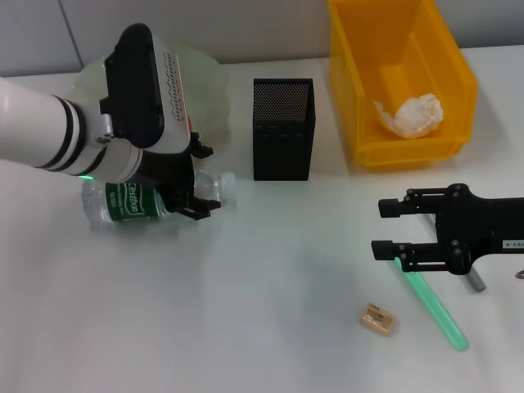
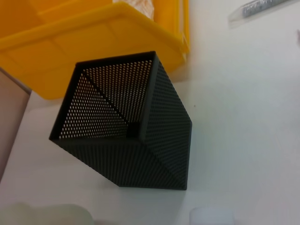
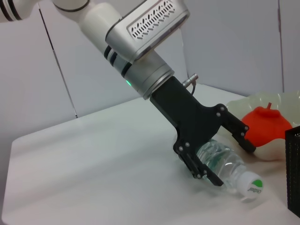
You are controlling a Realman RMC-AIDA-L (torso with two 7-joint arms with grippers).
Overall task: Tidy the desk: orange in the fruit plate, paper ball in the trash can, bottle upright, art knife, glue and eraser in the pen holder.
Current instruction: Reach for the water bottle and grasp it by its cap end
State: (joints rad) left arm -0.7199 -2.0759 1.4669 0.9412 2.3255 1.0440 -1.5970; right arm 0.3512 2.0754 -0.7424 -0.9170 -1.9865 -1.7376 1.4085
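The left arm [image 1: 123,106] hides most of the fruit plate [image 1: 209,78] and part of the bottle [image 1: 135,203]. The yellow bin [image 1: 356,98] is cut by the head picture's top edge, the pen holder [image 3: 293,173] by the right wrist picture's edge.

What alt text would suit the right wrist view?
The left gripper, fingers open, straddles a clear bottle lying on its side on the white table. Behind it, an orange sits in a pale plate, and the pen holder shows at the frame's edge.
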